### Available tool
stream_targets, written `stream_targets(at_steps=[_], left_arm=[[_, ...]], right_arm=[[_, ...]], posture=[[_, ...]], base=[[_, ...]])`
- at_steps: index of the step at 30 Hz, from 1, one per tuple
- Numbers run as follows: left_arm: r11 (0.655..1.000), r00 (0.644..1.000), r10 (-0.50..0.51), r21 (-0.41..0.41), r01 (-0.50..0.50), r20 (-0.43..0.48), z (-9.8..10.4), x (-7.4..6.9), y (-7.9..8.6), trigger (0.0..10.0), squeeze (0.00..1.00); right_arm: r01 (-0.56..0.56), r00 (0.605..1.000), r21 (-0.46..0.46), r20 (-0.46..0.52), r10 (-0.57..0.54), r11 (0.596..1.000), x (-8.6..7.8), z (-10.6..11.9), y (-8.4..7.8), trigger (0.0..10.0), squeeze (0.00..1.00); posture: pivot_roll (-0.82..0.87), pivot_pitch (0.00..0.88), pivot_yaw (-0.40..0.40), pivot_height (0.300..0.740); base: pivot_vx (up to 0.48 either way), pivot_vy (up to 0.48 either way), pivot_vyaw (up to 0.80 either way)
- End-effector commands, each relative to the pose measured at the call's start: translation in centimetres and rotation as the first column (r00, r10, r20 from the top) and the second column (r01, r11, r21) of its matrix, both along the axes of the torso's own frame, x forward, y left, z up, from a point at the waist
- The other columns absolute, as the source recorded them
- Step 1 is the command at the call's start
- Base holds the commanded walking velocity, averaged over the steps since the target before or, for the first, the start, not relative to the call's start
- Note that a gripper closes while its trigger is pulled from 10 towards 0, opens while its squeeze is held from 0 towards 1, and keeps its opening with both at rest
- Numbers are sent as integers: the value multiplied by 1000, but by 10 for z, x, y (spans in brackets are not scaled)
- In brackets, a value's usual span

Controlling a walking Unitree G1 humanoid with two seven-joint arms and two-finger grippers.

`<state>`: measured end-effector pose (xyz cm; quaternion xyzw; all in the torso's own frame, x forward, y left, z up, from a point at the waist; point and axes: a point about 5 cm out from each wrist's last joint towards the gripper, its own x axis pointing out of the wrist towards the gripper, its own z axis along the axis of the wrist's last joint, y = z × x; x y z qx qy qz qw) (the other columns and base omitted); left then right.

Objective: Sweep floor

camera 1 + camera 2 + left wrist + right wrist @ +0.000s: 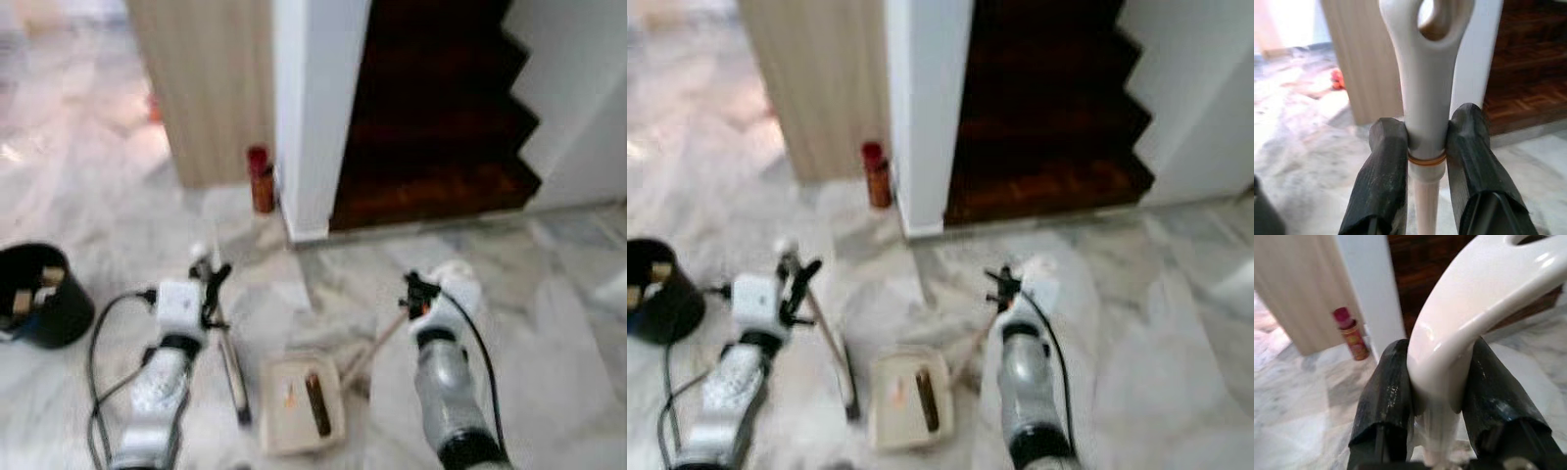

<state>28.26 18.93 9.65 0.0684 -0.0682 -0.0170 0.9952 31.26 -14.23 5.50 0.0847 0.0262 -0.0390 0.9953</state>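
My left gripper (211,284) is shut on the white top of a broom handle (1425,73), which has a hanging hole at its end. The stick slants down to a dark brush head (235,387) on the marble floor. My right gripper (421,292) is shut on the curved white handle (1474,298) of a cream dustpan (274,416). The pan rests on the floor between my arms. In it lie a brown stick-like piece (315,401) and a small orange bit (289,395). The picture is blurred.
A black bin (39,294) with scraps stands at the left. A red-capped bottle (261,179) stands at the foot of a white pillar (318,108), beside a wooden panel (206,88). Dark wooden stairs (431,117) rise ahead on the right.
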Motion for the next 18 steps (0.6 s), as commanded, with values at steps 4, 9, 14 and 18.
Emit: stream_targets(at_steps=[4,9,14,18], left_arm=[[1000,1000,-21,-11,21,19,4,1,-7,10000,0],[1000,1000,-24,-10,24,18,5,1,-8,10000,0],[1000,1000,-25,-10,25,19,5,1,-8,10000,0],[1000,1000,-25,-9,25,18,5,1,-8,10000,0]], right_arm=[[17,999,23,28,-17,1000,1,4,-3,10000,0],[12,999,18,30,-12,1000,1,5,-3,10000,0],[8,999,15,32,-9,1000,2,5,-2,10000,0],[7,999,17,33,-8,1000,2,5,-2,10000,0]], posture=[[99,118,-49,740],[97,119,-49,740],[97,120,-50,740],[97,121,-50,740]], base=[[0,307,0],[0,306,0],[0,307,183],[0,307,339]])
